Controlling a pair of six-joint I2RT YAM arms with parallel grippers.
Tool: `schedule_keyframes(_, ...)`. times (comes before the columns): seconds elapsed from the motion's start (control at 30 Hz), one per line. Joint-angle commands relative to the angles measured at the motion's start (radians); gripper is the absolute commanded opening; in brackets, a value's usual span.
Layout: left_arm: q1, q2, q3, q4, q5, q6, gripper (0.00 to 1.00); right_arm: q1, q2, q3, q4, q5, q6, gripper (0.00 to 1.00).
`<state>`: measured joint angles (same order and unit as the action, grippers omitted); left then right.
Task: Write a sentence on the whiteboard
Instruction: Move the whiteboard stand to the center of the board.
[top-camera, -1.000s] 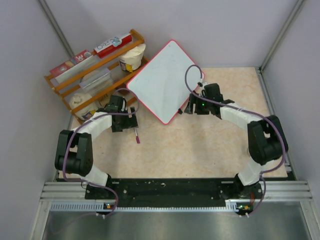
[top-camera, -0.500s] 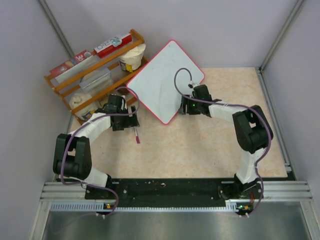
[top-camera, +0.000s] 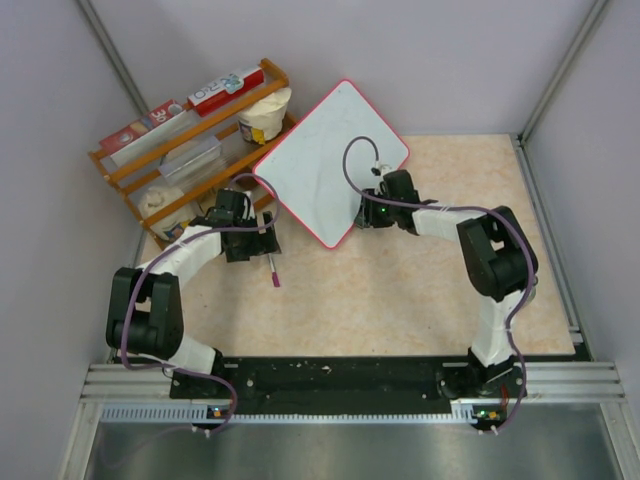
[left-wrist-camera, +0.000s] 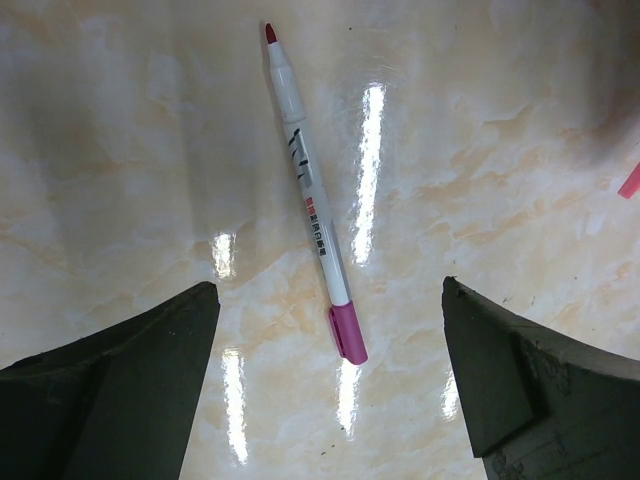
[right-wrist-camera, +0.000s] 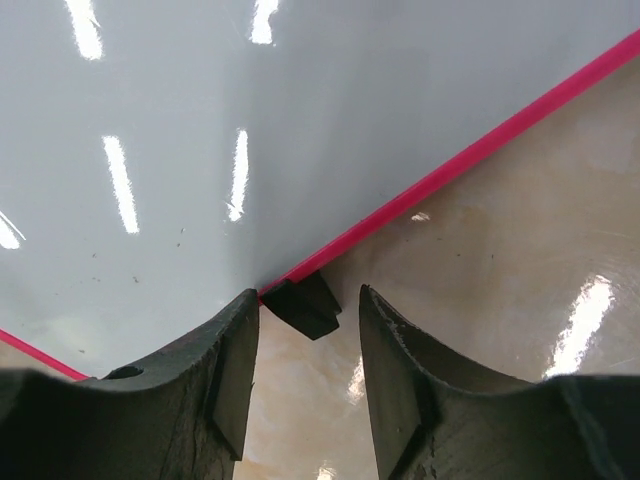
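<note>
We see the large, flat, white whiteboard (top-camera: 322, 160), thin pink-red rim and rounded corners, turned like a diamond at the far side of the worktop (top-camera: 400, 290), its far corner reaching past the worktop's back edge. Its glossy face mirrors light streaks, and a small black clip (right-wrist-camera: 303, 305) sits on its near-right edge.

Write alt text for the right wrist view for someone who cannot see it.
Two dark fingers of the right gripper straddle a small black clip on the pink-red edge of the whiteboard, jaws apart and not clamped on it. The glossy board, blank, fills the upper left; the beige marbled table fills the lower right.
</note>
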<state>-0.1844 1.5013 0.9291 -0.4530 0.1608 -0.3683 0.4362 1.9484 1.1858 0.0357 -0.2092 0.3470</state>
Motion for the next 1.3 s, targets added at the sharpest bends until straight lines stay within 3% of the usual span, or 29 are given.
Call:
schedule_keyframes(0.0, -0.001, -0.009, 0.022, 0.01, 0.006, -0.001, 0.96, 0.013, 0.029, 0.046, 0.078, -0.045, -0.025, 0.43)
schedule_keyframes(0.1, -0.001, -0.009, 0.016, 0.01, 0.003, -0.003, 0.95, 0.016, 0.043, 0.055, 0.082, -0.048, -0.031, 0.4)
schedule_keyframes(0.57, -0.001, -0.018, -0.016, 0.02, 0.003, -0.004, 0.94, 0.045, 0.026, -0.025, 0.093, -0.002, -0.043, 0.04)
schedule_keyframes(0.93, -0.003, -0.055, -0.067, 0.045, 0.016, -0.015, 0.94, 0.053, -0.097, -0.182, 0.128, -0.002, 0.0, 0.0)
schedule_keyframes(1.27, -0.003, -0.108, -0.131, 0.063, 0.02, -0.024, 0.94, 0.131, -0.198, -0.356, 0.193, -0.012, 0.104, 0.0)
